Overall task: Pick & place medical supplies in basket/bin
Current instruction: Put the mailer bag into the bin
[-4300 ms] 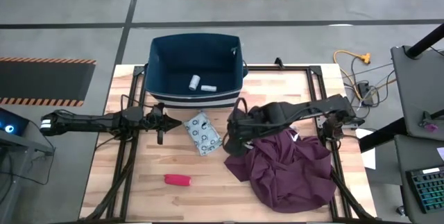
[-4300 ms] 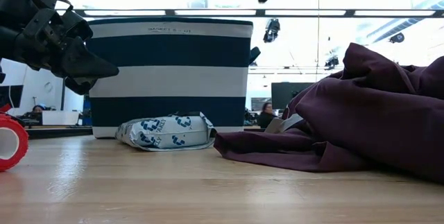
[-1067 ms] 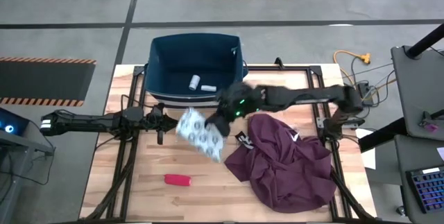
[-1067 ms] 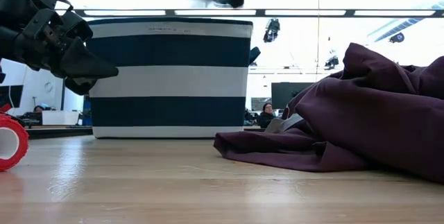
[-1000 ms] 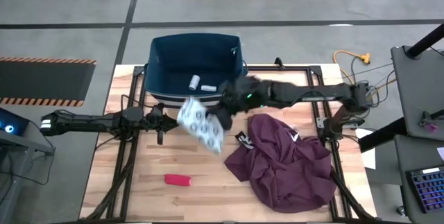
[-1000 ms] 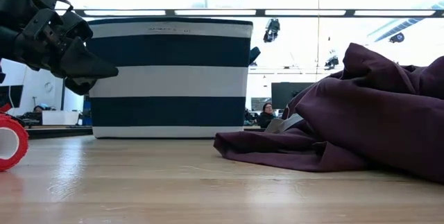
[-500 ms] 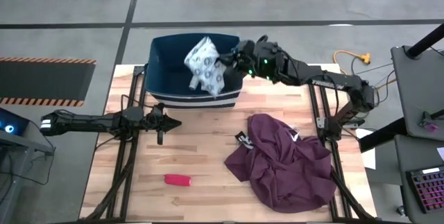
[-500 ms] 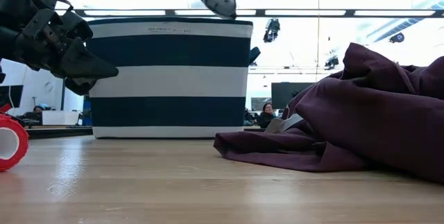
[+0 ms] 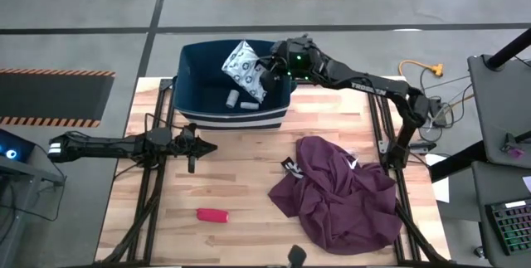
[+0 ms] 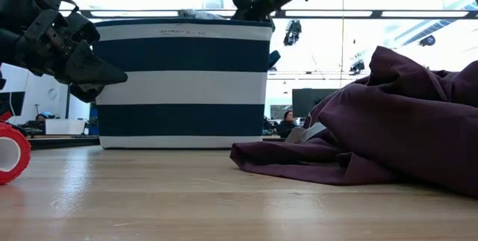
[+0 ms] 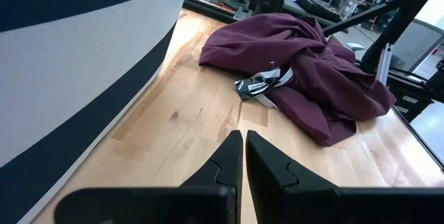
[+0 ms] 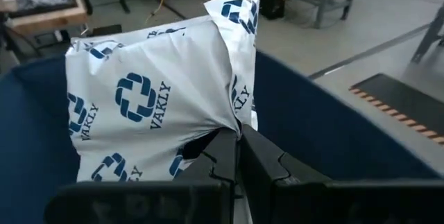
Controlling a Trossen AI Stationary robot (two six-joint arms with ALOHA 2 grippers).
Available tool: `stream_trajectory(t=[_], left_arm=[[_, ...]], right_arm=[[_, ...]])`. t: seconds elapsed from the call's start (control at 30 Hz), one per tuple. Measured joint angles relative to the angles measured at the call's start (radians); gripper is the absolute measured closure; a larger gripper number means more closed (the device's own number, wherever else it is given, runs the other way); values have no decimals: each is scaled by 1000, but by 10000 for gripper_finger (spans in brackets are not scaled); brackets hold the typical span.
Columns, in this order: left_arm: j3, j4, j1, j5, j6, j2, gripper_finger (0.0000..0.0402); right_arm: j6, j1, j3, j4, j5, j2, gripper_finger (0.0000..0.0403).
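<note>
My right gripper (image 9: 265,72) is shut on the pale-blue packet with dark dots (image 9: 244,69) and holds it over the open top of the dark-blue bin (image 9: 187,77). The packet takes up much of the left half of the right wrist view (image 12: 152,99). Two small white cylinders (image 9: 232,98) (image 9: 249,104) lie on the bin's floor. The small red oblong piece (image 9: 212,215) lies flat on the table near its front edge, left of centre. My left gripper (image 9: 212,146) is shut and hovers just in front of the bin's near wall (image 11: 69,57), touching nothing. My right gripper pinches a puckered bit of the packet's film (image 12: 233,123) between its two fingers, on the packet's side nearest the gripper. The fingers come roughly level from the table's right. The packet is lifted clear, over the inside of the bin.
A big maroon cloth (image 9: 340,193) lies bunched on the table's right half, with a grey tag (image 11: 258,84) at its far-left edge. Bare wood lies between the cloth, the red piece and the bin. In the low view the bin's striped wall (image 10: 183,84) stands at centre.
My right gripper has carried the packet up from just in front of the bin and toward the table's far edge. The packet now hangs over the bin's opening, lower than half a second ago. The gripper has shut on it.
</note>
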Motion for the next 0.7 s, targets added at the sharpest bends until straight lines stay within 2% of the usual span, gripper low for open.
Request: stream_trajectory(t=[0.23, 0.33, 0.47, 0.7], left_arm=[[0, 0, 0, 0, 0, 0, 400], [0, 0, 0, 0, 0, 0, 400], [0, 0, 0, 0, 0, -1, 400], [0, 0, 0, 0, 0, 0, 400]], right_arm=[[-25, -31, 0, 8, -18, 47, 393], [-25, -35, 0, 4, -17, 51, 379], [-19, -34, 0, 3, -20, 45, 335], [-1, -35, 0, 1, -19, 40, 225]])
